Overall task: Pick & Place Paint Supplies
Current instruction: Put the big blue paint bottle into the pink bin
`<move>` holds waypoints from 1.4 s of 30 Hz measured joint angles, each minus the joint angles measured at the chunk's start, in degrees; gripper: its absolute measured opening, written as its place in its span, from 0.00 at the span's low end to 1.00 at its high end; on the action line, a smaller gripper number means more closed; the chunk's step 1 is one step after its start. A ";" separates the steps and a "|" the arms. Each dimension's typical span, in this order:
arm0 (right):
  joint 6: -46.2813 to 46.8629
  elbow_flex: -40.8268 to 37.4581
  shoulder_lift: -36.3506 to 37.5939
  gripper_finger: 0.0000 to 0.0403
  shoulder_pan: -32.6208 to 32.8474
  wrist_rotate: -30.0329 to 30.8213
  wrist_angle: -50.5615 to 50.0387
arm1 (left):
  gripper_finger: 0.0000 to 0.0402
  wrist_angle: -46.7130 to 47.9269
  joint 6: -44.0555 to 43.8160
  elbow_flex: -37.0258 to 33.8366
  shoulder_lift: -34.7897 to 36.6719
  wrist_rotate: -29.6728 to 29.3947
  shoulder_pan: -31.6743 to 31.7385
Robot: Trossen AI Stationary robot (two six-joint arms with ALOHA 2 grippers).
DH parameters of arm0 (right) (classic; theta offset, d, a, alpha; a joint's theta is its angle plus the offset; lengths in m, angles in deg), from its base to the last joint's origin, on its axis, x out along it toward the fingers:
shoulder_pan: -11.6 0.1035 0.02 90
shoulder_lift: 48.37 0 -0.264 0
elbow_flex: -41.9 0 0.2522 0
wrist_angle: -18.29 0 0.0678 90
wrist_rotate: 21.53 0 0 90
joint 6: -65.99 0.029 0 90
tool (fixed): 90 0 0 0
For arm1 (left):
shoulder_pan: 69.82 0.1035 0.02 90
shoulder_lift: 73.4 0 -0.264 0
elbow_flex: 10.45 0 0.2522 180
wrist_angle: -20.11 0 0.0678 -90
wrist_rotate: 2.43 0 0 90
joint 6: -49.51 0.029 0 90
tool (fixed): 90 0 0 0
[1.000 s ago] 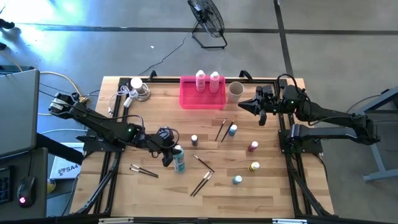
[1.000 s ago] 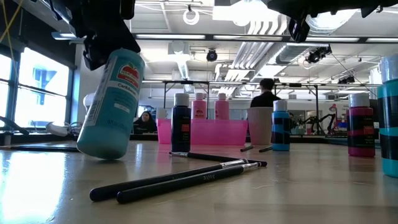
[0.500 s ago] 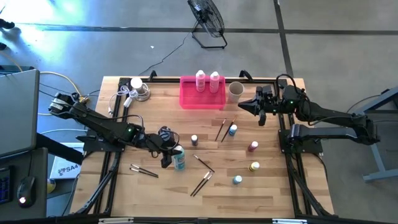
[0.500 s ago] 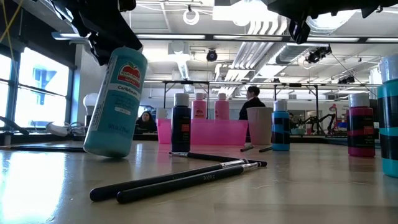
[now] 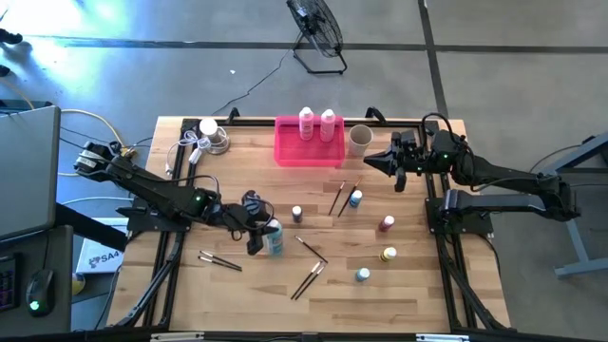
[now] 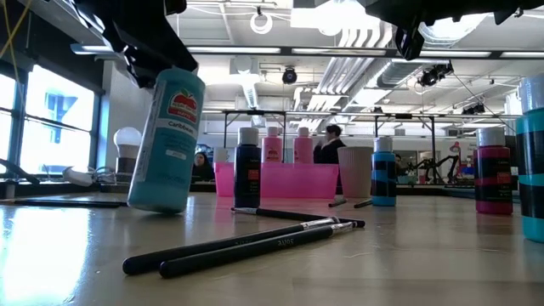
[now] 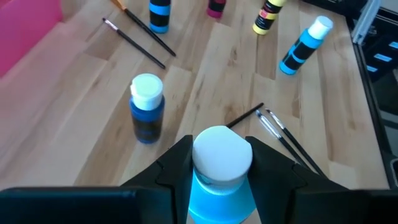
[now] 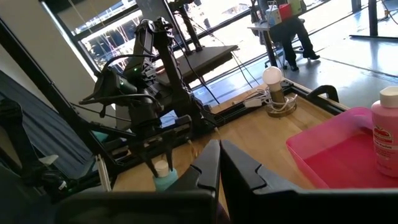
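We see a teal white-capped bottle (image 5: 275, 239) near the tabletop's middle, slightly tilted with its base on the wood, its neck between the left tool's (image 5: 260, 231) fingers. Two pink white-capped bottles (image 5: 316, 123) stand upright at twelve o'clock. Tiny bottles stand upright and apart: a dark blue one (image 5: 296, 214) near centre, a teal-blue one (image 5: 355, 199) toward two o'clock, dark red (image 5: 387, 223) at three, yellow (image 5: 389, 255) and a pale blue one (image 5: 362, 275) toward four. Thin dark paintbrushes (image 5: 310, 275) lie flat in scattered pairs.
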State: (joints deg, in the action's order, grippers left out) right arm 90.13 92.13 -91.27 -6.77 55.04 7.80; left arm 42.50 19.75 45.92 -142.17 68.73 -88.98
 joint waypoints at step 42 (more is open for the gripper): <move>-0.37 0.00 0.00 0.01 0.00 -0.22 -0.02 | 0.30 24.63 9.38 26.74 0.00 -8.66 4.51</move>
State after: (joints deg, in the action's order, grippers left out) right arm 89.76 92.13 -91.27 -6.77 54.82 7.78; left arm 67.13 29.13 72.66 -142.17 60.07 -84.47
